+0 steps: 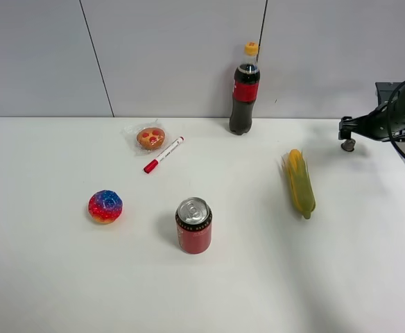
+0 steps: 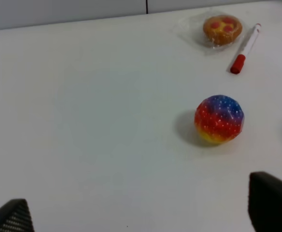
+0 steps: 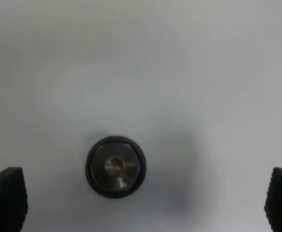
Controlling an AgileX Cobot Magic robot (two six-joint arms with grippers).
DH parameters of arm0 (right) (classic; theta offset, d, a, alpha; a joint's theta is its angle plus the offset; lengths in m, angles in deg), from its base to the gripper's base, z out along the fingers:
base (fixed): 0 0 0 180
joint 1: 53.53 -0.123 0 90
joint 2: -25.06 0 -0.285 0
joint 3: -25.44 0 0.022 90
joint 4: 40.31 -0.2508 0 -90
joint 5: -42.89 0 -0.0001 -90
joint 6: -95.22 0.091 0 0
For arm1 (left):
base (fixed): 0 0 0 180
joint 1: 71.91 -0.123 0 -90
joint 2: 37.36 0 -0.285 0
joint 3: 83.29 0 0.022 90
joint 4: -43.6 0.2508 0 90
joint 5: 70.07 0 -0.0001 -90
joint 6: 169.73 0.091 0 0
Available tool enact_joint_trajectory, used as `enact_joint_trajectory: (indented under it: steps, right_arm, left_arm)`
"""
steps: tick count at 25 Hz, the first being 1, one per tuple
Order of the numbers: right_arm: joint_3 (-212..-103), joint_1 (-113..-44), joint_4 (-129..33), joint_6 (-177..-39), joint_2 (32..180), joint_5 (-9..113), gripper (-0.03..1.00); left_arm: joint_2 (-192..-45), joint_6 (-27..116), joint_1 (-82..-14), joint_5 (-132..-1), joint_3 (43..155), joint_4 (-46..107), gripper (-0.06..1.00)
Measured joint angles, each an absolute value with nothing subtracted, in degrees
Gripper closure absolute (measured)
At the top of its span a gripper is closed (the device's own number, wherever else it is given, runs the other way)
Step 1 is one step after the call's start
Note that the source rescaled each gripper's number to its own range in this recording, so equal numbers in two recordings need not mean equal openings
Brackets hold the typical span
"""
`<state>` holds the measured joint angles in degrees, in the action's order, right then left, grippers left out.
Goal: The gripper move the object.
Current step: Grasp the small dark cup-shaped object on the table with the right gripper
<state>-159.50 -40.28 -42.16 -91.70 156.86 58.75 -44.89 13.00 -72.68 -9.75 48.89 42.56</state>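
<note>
The table (image 1: 50, 277) is white, smooth and matt. The soda can (image 1: 193, 226) is metal, bright and glossy on top. The cola bottle (image 1: 244, 90) is clear, shiny plastic, and the wrapper (image 1: 130, 132) around the cookie, upper centre-left, is crinkled clear film. The object (image 3: 115, 166) is dark with a dull metallic sheen at its centre. The right gripper (image 3: 143, 200) has pads (image 3: 6, 199) that look black, finely ribbed and matt.
</note>
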Motion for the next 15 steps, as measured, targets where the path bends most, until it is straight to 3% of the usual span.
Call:
enact_joint_trajectory:
  steps: [15]
  right_arm:
    - [-159.8, -42.65, -42.16, -92.61, 160.78, 54.59, -0.03]
  left_arm:
    - [-44.88, 12.98, -72.68, -9.75, 48.89, 42.56, -0.06]
